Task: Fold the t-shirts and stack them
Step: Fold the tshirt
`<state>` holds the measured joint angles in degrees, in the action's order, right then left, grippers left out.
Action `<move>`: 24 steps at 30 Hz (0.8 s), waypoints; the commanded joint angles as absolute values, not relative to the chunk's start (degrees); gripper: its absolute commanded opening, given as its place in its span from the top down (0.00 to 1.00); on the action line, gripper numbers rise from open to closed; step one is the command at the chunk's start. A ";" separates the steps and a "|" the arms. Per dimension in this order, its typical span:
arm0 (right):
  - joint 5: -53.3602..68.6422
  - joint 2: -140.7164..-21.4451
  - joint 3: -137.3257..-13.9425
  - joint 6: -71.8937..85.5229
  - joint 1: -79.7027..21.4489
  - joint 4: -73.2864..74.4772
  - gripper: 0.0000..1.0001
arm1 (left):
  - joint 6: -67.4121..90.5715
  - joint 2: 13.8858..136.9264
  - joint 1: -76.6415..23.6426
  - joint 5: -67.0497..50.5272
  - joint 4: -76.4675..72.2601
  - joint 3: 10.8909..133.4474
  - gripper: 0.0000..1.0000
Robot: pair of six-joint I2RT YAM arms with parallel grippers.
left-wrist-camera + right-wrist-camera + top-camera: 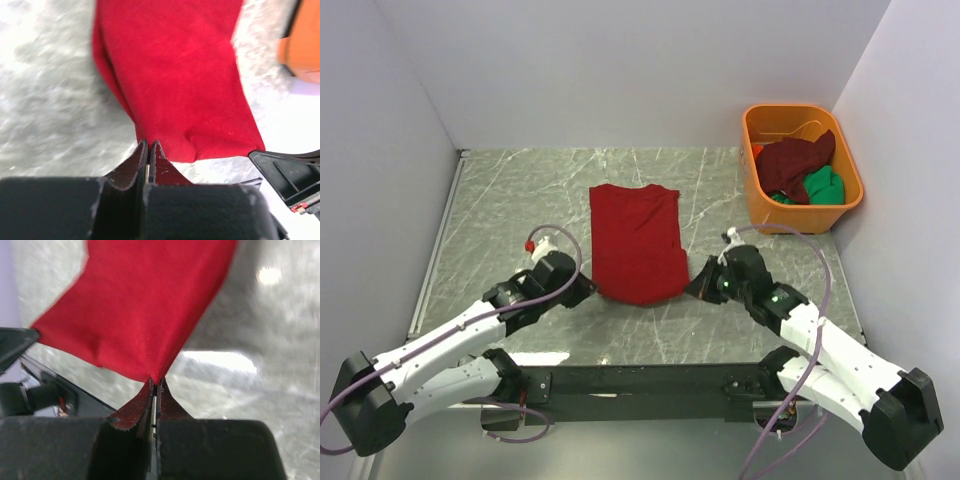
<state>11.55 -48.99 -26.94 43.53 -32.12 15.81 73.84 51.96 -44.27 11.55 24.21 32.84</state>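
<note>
The bright red t-shirt point(636, 240) lies on the marble table, folded into a long strip with the sleeves in. My left gripper point(587, 289) is shut on its near left corner; in the left wrist view point(148, 142) the tips pinch the red hem point(170, 80). My right gripper point(692, 287) is shut on the near right corner, and the right wrist view point(155, 381) shows red cloth point(140, 310) pulled taut from the tips. The dark maroon t-shirt point(792, 163) and the green t-shirt point(823, 186) lie crumpled in the orange tub point(757, 205).
The orange tub stands at the back right by the right wall. White walls close in the table point(510, 200) on three sides. A black rail point(640, 380) with the arm bases runs along the near edge.
</note>
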 commanded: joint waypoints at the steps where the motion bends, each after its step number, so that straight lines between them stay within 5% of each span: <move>1: 7.74 -50.97 -34.34 40.18 -32.08 20.30 1.00 | 71.02 53.87 -43.33 13.10 24.18 37.79 0.99; 24: 17.66 -94.29 -74.50 32.17 -18.99 18.01 1.00 | 56.60 96.05 -20.92 0.62 18.10 75.57 1.00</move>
